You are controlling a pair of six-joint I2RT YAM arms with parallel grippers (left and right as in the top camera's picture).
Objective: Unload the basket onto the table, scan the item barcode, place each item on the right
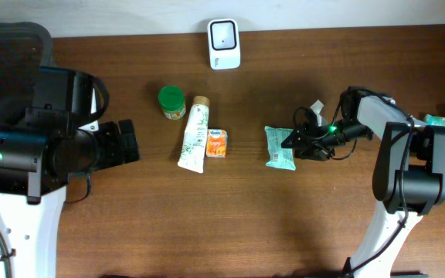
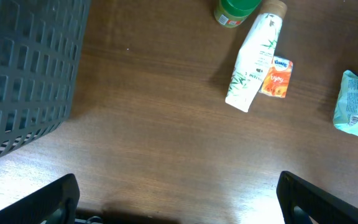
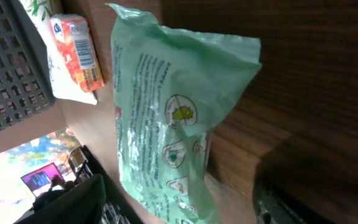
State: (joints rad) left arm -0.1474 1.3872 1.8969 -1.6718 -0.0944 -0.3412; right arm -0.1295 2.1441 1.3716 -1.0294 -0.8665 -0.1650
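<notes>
Right claw [image 1: 293,144] low over the counter [image 1: 246,224], jaws apart at a middling width, closed on nothing. Between its two dark fingers [image 3: 73,199], close up in the right wrist view, a pale green packet [image 3: 179,118]. Soft crinkled plastic, flattened at the sealed far end, printed with rows of fine text and a column of small round pictograms. Lying on the wood, near part inside the finger gap. Close against one finger, clear space before the other; contact not discernible. Seen from overhead, right of the counter's centre, claw tips at its right edge. White label patch near one corner in the left wrist view, print too small to read.

Further left, well apart from the packet: small orange carton [image 1: 216,143] just beside a white leaf-print tube [image 1: 194,135], green-lidded jar [image 1: 171,102] near the tube's cap. White scanner unit [image 1: 224,33] at the counter's back edge. Left claw [image 1: 127,143] far left, spread wide, empty, beside a dark mesh basket [image 2: 23,74].
</notes>
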